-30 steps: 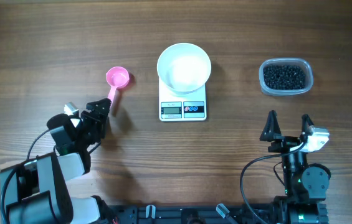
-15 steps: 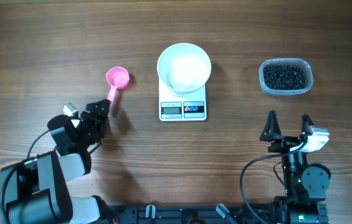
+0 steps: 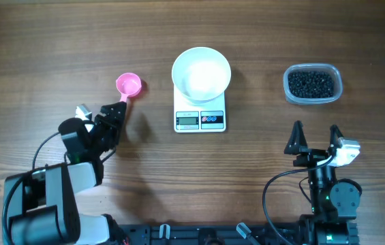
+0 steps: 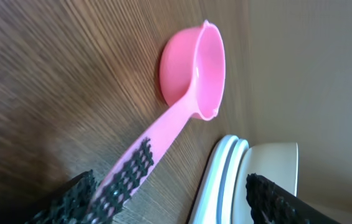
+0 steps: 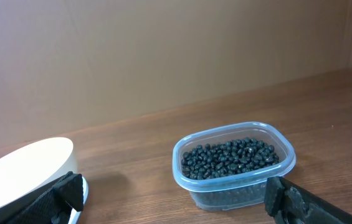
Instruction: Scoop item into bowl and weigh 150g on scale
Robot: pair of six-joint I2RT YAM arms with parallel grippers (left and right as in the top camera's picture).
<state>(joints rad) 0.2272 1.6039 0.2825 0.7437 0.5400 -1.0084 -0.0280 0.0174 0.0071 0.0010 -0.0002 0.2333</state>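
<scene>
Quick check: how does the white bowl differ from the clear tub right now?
The bowl is round, opaque white and empty; the tub is rounded-rectangular, clear and holds the dark beans. The bowl sits on the scale; the tub rests directly on the table. Both are uncovered.

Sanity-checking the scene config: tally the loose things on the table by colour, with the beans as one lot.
White: 2 (bowl, scale)
Pink: 1 (scoop)
Clear: 1 (tub)
Black: 1 (beans, one lot in the tub)
Total: 5
</scene>
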